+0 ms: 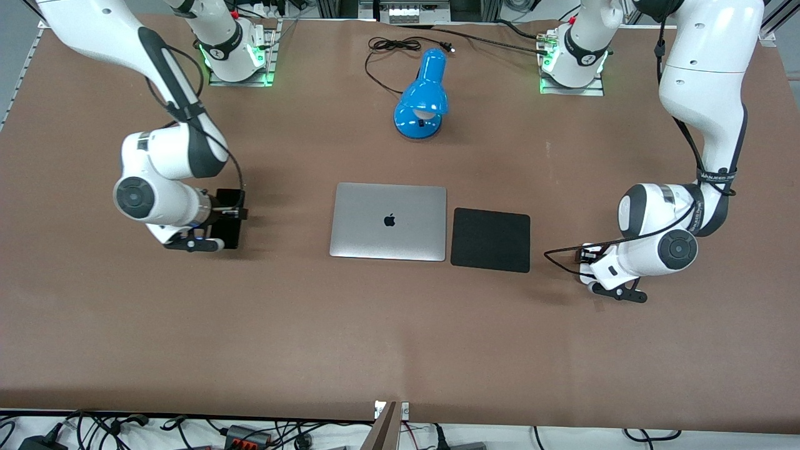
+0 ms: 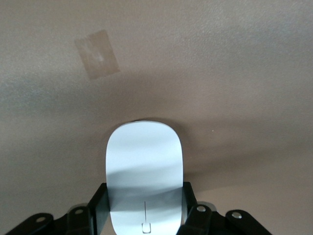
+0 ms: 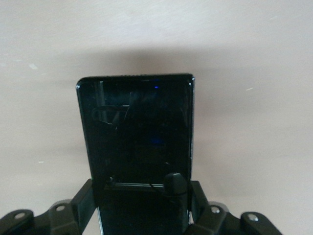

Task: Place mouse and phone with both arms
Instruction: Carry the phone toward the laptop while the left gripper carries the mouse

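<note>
While the silver laptop (image 1: 388, 221), Apple logo up, sits mid-table, black pad (image 1: 490, 240) at its three o'clock, the right gripper (image 3: 142, 208) clamps the phone (image 3: 137, 147) at nine o'clock; the left gripper (image 2: 142, 213) clamps the mouse (image 2: 144, 169) at three o'clock.

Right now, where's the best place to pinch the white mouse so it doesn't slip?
Pinch the mouse across its narrow width, one finger on each long side, coming down from above. It is a smooth, flat oval, so the two long sides likely give the surest hold. That is where the left gripper sits, a finger on each side near the end with the thin grey line.
</note>
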Available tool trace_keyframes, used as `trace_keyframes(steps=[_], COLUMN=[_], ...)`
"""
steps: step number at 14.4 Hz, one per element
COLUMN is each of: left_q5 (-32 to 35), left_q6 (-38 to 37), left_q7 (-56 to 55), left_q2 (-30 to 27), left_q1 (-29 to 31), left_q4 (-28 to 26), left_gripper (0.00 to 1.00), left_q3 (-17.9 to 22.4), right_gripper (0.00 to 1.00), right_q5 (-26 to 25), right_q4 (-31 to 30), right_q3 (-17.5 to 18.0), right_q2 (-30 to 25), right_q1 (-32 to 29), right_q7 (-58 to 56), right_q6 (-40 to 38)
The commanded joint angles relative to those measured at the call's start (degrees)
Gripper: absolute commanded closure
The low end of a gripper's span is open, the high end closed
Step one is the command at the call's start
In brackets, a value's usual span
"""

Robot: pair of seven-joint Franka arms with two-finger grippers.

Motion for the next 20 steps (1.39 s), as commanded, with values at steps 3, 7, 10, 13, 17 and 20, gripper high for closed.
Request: trace_keyframes(steps=[3, 7, 10, 13, 17, 20], left_q5=[-0.4, -0.5, -5.0, -5.8, -5.7, -5.7], left_q6=[-10.3, -9.8, -9.4, -9.3, -7.5, -6.6], left_q7=[-6.8, -16.6, -17.0, -17.5, -19.8, -19.8], left_q2=[-0.4, 0.3, 0.8, 1.4, 2.9, 3.9], left_q1=[-2.9, -7.7, -11.2, -13.6, -15.9, -16.7], left_q4=[7.2, 7.3, 7.3, 7.2, 6.9, 6.8], left_gripper=[0.51, 0.51, 0.51, 0.50, 0.49, 0.49], left_q3=[-2.0, -4.8, -4.8, -4.8, -4.8, -4.8], right_gripper=[0.70, 0.70, 0.70, 0.70, 0.71, 0.71], right_q5=[1.8, 2.0, 1.9, 1.9, 2.1, 1.7], right_q4=[0.9, 3.3, 3.4, 4.3, 4.5, 4.5], right_q3=[2.3, 2.3, 2.2, 2.2, 2.2, 2.2], right_q2=[1.7, 5.1, 5.9, 7.6, 8.8, 9.8], right_q1=[3.5, 8.4, 10.1, 11.5, 12.3, 12.5], right_q7=[8.7, 13.9, 16.5, 20.3, 24.0, 24.0], right_q6=[2.3, 5.3, 6.5, 8.6, 10.1, 11.5])
